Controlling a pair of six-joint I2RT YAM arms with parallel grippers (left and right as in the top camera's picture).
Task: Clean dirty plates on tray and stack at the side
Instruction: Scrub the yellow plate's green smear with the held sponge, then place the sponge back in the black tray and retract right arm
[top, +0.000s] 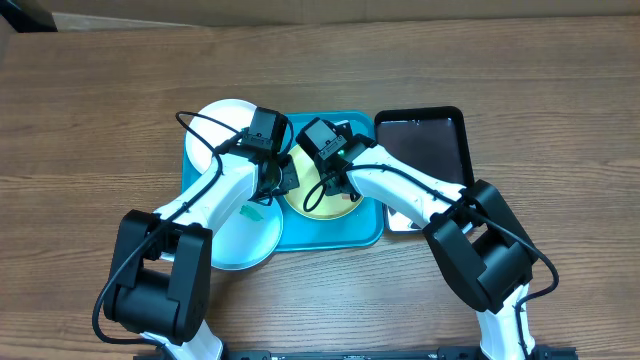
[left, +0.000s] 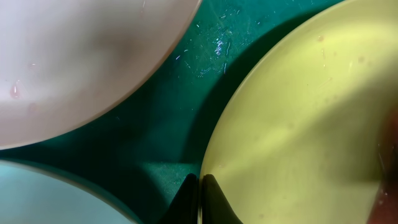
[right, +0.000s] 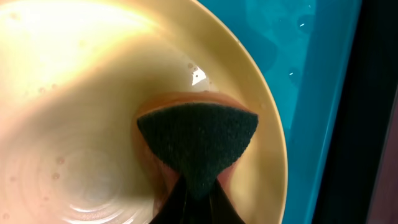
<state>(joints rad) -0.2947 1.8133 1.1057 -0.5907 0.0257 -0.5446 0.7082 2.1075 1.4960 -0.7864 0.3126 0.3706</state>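
A yellow-green rimmed plate (top: 318, 203) (left: 298, 124) (right: 74, 93) lies on the turquoise tray (top: 335, 236) (left: 168, 143) (right: 311, 93). My left gripper (top: 285, 178) (left: 199, 190) is shut on that plate's left rim, one finger on each side of the edge. My right gripper (top: 335, 190) (right: 199, 193) is shut on a sponge (right: 198, 140) with a dark green scouring face and an orange body, pressed against the plate's inside. A white plate (top: 225, 115) (left: 81, 56) and a light blue plate (top: 245, 238) (left: 43, 193) with a small teal smear lie at the tray's left edge.
A smaller glossy black tray (top: 425, 140) (right: 373, 124) stands right beside the turquoise tray. Both arms cross over the near half of the wooden table (top: 100, 100).
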